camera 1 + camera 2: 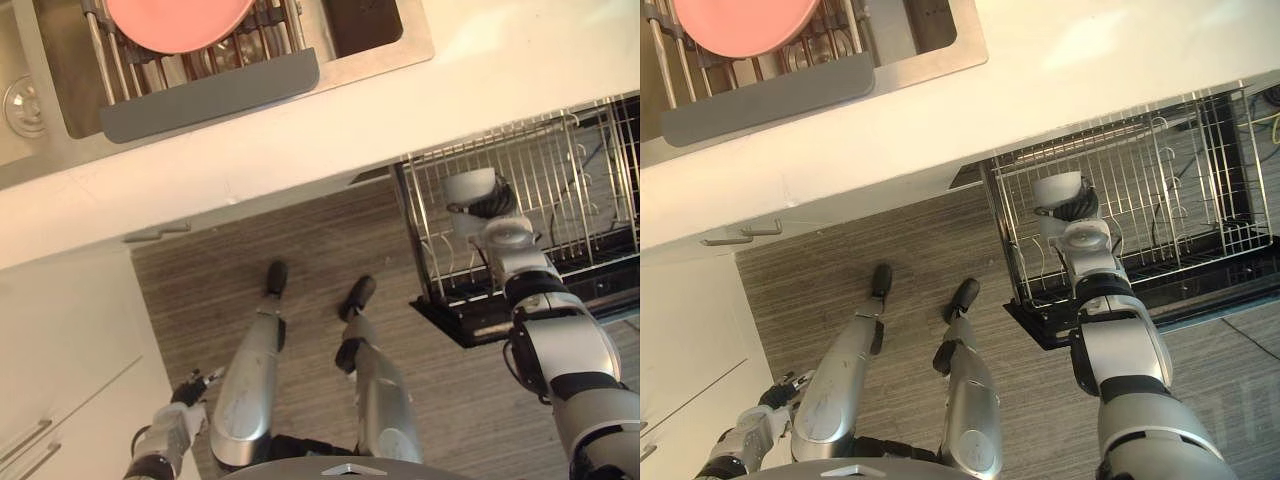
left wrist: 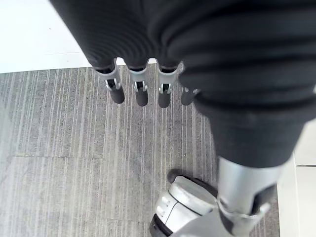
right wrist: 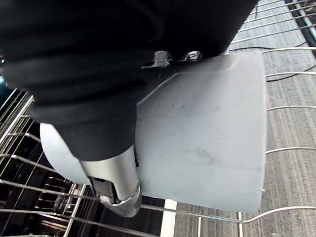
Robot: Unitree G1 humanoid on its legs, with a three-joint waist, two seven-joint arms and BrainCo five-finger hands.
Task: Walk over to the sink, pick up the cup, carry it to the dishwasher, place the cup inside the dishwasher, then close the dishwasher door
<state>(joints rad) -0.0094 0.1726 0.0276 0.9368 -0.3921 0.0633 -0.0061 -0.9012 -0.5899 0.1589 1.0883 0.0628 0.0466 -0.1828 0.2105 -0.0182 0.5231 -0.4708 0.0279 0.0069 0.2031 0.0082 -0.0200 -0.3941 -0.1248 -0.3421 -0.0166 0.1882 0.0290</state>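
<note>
A pale grey cup (image 3: 207,143) is in my right hand (image 1: 492,203), whose thumb (image 3: 116,182) curls round its side. The cup (image 1: 470,186) hangs over the near left part of the dishwasher's pulled-out wire rack (image 1: 560,170), just above or among the wires; I cannot tell whether it rests on them. Below the rack shows the dark open dishwasher door (image 1: 470,325). My left hand (image 1: 190,388) hangs low at my left side over the floor, its fingers (image 2: 140,91) straight and holding nothing.
A white countertop (image 1: 400,120) runs across above the dishwasher. The steel sink (image 1: 370,60) at the top holds a dish rack with a pink plate (image 1: 180,20). White cabinet fronts with a handle (image 1: 155,233) stand on the left. Striped grey floor (image 1: 300,320) lies between.
</note>
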